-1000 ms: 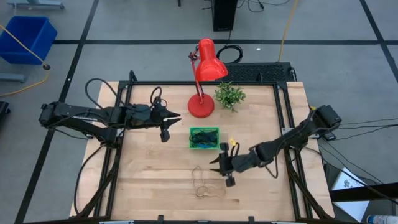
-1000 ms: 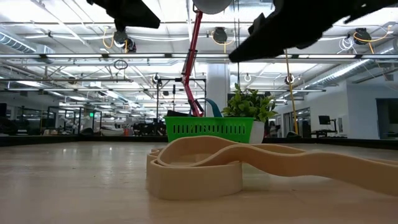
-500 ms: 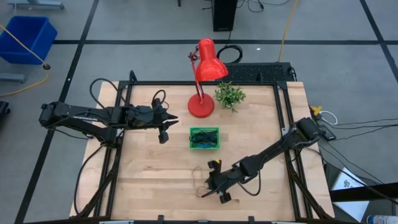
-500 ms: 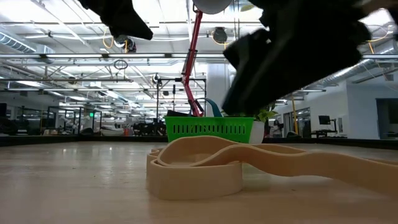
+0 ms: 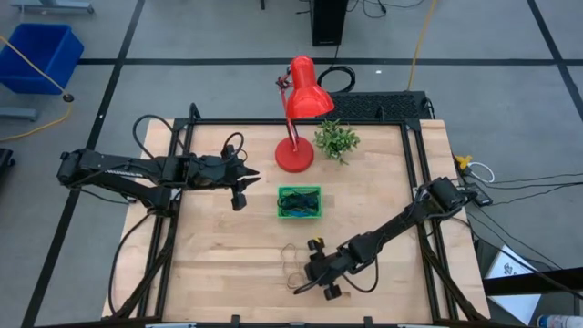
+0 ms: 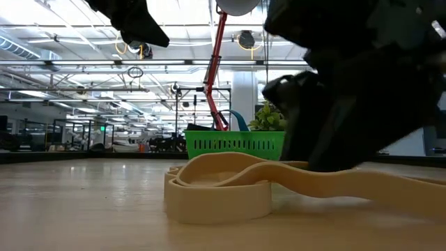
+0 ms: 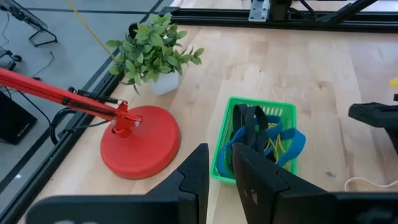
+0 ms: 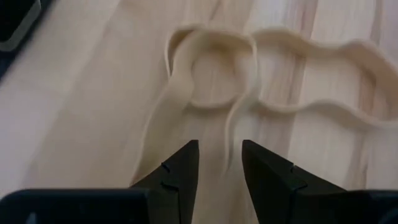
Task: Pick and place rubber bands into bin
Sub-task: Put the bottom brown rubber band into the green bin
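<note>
A tan rubber band (image 5: 292, 261) lies as a wavy loop on the wooden table near its front edge; it also fills the foreground of the low view (image 6: 223, 188). My right gripper (image 5: 308, 284) is low over it and open. One strand (image 8: 231, 127) runs into the gap between its fingers (image 8: 221, 167). The green bin (image 5: 300, 202) stands at mid-table with black, blue and yellow rubber bands (image 7: 264, 134) inside. My left gripper (image 5: 240, 182) hangs above the table left of the bin, its fingers (image 7: 221, 180) open by a narrow gap and holding nothing. My right gripper slants down from the table's right, and its open fingers (image 8: 180, 165) stand on either side of one strand of the tan rubber band (image 8: 227, 146). I cannot tell whether they touch it. The band stands on its edge on the table.
A red desk lamp (image 5: 294, 155) and a small potted plant (image 5: 337, 138) stand behind the bin at the table's far side. Black frame rails (image 5: 414, 182) run along the table's edges. A blue crate (image 5: 41, 55) sits on the floor far left.
My right gripper has gone toward the table's near edge, sinking and tipping further down, from beside the bin to just over the tan rubber band. The band has stayed where it lay.
</note>
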`<state>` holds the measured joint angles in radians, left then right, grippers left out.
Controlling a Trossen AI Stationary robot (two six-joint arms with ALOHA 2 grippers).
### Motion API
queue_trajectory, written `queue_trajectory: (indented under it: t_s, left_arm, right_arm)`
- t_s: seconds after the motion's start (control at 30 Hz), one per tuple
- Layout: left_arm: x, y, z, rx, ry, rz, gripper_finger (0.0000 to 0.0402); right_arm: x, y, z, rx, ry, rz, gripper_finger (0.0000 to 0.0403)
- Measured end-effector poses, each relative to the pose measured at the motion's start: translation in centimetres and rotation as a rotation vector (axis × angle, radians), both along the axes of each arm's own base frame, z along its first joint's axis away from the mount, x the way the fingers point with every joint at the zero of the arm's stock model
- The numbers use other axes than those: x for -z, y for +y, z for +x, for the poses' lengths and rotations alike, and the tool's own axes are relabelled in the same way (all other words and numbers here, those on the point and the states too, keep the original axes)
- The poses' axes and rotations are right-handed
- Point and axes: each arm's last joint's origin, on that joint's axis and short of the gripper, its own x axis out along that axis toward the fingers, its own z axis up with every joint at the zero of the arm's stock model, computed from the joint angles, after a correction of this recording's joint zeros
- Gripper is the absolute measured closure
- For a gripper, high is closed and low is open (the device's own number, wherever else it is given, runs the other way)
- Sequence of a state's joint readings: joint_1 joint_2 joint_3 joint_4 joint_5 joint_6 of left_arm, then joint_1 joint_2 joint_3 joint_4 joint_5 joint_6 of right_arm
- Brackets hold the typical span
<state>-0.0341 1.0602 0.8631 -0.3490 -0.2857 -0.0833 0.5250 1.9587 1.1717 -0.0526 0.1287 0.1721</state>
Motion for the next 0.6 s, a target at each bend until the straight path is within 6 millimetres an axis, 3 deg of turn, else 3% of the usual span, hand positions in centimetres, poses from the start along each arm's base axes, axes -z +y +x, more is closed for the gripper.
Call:
queue_trajectory:
  t_s: [0.2, 0.47, 0.6]
  left_arm:
    - [-0.01, 0.0, 0.0, -0.003, -0.002, -0.004, 0.0325]
    - [-0.01, 0.0, 0.01, -0.006, -0.004, -0.01, 0.0325]
    - [-0.01, 0.0, 0.01, -0.006, -0.004, -0.01, 0.0325]
  right_arm:
    - [0.36, -0.33, -0.35, 0.007, 0.052, -0.031, 0.03]
    - [0.26, -0.47, -0.35, 0.058, 0.066, 0.003, 0.0394]
    - [0.23, -0.7, -0.24, 0.174, 0.059, 0.028, 0.0399]
